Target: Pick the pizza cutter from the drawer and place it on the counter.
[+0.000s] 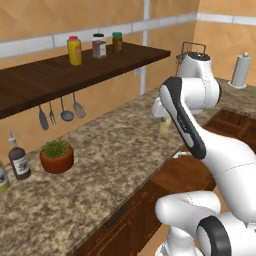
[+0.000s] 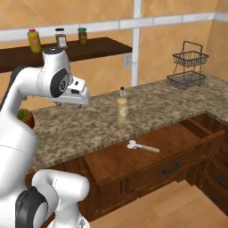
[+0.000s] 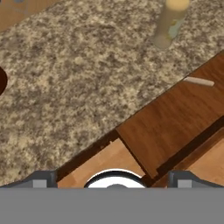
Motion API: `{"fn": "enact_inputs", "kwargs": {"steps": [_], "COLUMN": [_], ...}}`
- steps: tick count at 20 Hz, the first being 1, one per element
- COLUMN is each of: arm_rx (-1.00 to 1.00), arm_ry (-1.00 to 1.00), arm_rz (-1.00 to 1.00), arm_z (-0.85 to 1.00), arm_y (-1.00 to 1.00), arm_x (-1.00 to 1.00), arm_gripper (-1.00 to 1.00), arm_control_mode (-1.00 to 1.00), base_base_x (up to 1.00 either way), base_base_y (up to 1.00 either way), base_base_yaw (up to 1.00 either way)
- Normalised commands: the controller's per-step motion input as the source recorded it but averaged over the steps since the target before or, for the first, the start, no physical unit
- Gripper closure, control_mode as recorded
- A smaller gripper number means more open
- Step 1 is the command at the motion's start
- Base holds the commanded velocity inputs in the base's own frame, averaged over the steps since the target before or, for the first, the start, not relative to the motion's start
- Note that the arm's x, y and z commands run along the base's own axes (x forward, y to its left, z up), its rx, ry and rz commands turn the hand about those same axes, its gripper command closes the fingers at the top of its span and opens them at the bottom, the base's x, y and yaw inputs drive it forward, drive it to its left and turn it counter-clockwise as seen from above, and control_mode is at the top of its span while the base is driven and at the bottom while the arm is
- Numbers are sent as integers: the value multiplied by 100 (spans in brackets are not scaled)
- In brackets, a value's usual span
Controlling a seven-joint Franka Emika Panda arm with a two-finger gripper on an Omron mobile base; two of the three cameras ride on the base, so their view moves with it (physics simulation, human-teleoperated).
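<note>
Pizza cutter [image 2: 142, 147] lies flat on the floor of the pulled-out drawer [image 2: 178, 138], wheel end toward the robot, handle pointing away to the right. Up over the speckled tabletop [image 2: 89, 120], the hand [image 2: 70, 103] hangs spread wide and empty, well apart from the cutter, with a pale bottle [image 2: 122, 105] standing upright near the tabletop's front edge
</note>
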Motion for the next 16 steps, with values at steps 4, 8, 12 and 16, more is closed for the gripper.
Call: {"fn": "enact_inputs", "kwargs": {"steps": [4,8,12,16], "arm_rx": [0,0,0,0], "arm_ry": [0,0,0,0], "arm_rz": [0,0,0,-4], "arm_z": [0,0,0,0], "arm_y": [0,0,0,-1], "arm_x": [0,0,0,-22], "arm_gripper": [-100,-100,-100,-100], "arm_control_mode": [100,100,100,-100], "base_base_x": [-21,-1,-8,-9], "base_base_y": [42,45,10,0], "base_base_yaw": [-11,-20,-24,-1]}}
